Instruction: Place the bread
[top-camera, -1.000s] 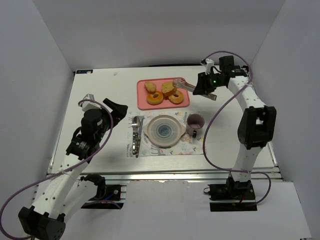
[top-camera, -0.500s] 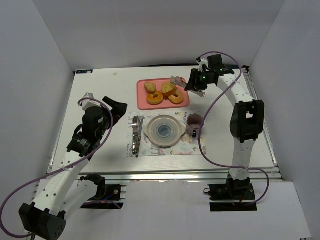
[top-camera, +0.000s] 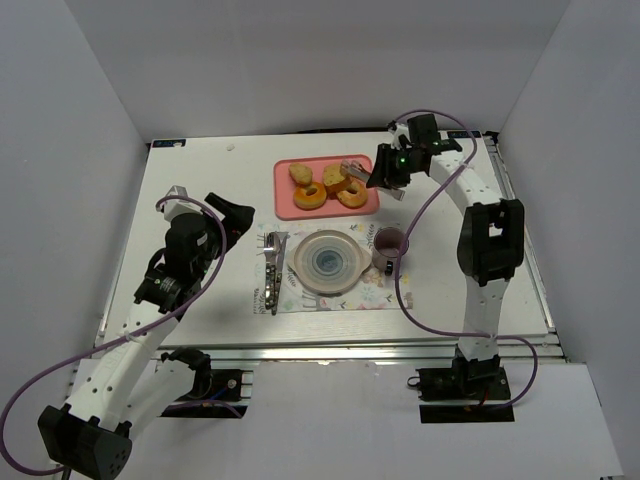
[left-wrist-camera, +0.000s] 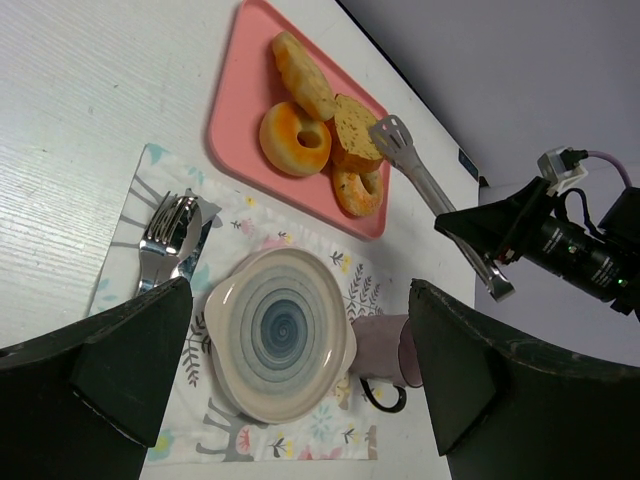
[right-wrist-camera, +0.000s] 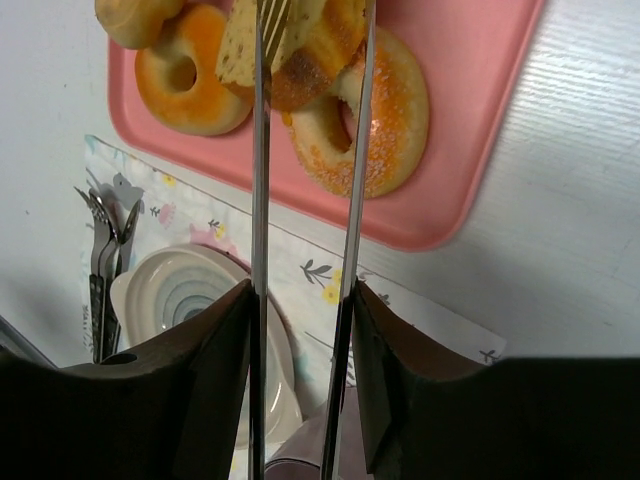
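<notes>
Four pieces of bread (top-camera: 325, 185) all lie on the pink tray (top-camera: 285, 207), which sits on the desk (top-camera: 200, 170) just beyond the plate (top-camera: 325, 262). The plate holds nothing, so we judge the task hardly begun: no piece is lifted, and every one is left to move, if the plate is indeed where they go.

Our right hand (top-camera: 386, 170) is clamped on a pair of tongs (top-camera: 354, 168). Their blades stand partly apart on either side of a roll (right-wrist-camera: 290, 40) that leans on a doughnut (right-wrist-camera: 385, 110). The tips run out of the wrist view, so we cannot tell whether they touch the roll. Our left hand (top-camera: 232, 215) hangs to the left of the plate, its jaws wide and holding nothing. A mug (top-camera: 390, 243) stands just right of the plate, and cutlery (top-camera: 272, 270) lies just left of it.

Compared with a second ago, the right hand has moved slightly in toward the tray and down, keeping the tongs over it. The bread and the left arm look unchanged.
</notes>
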